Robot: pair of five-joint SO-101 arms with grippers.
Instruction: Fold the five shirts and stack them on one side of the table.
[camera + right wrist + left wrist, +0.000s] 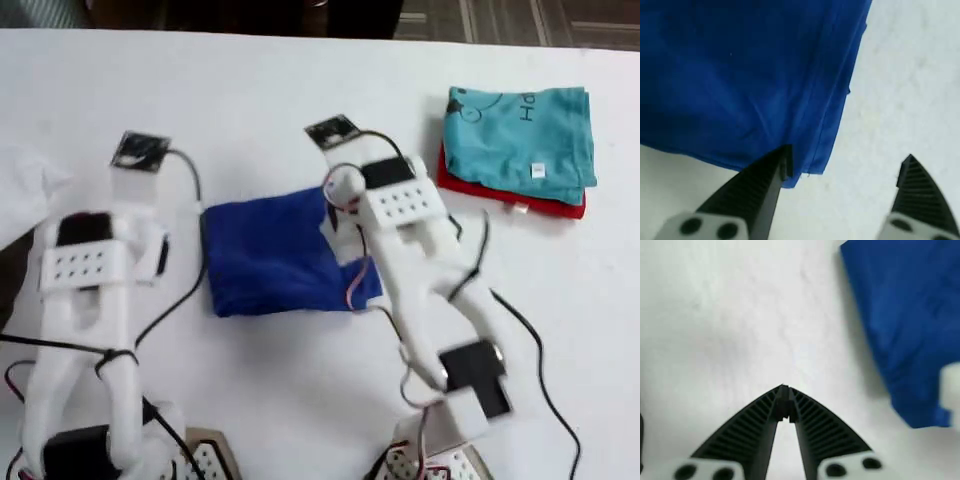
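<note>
Blue shirt [265, 255], folded into a rough rectangle, lies flat near the middle of the white table [300, 90]. Its layered hems show along one side in the right wrist view [740, 75].

The right arm [400, 205] lies over the blue shirt's right edge and hides that strip of cloth from above. It stands between the blue shirt and the stack beyond it. That stack sits well apart from the blue shirt, on the far side of the right arm. In it a folded teal shirt [520, 135] lies on a folded red shirt [500, 200], and the red shows as a band along the nearer and inner edges.

The right gripper [847, 160] is spread wide. One finger's tip [782, 160] is over the blue shirt's corner hem and the other is over bare table just off that corner. Whether the finger touches the cloth cannot be told.

On the blue shirt's other side stands the left arm [85, 260]. The left gripper [784, 395] has its two tips pressed together on nothing, over bare table a little way off the blue shirt [900, 330]. A black cable [195, 185] runs down just beside the blue shirt's left edge. A pale cloth [20, 190] lies beyond the left arm, far from the blue shirt.
</note>
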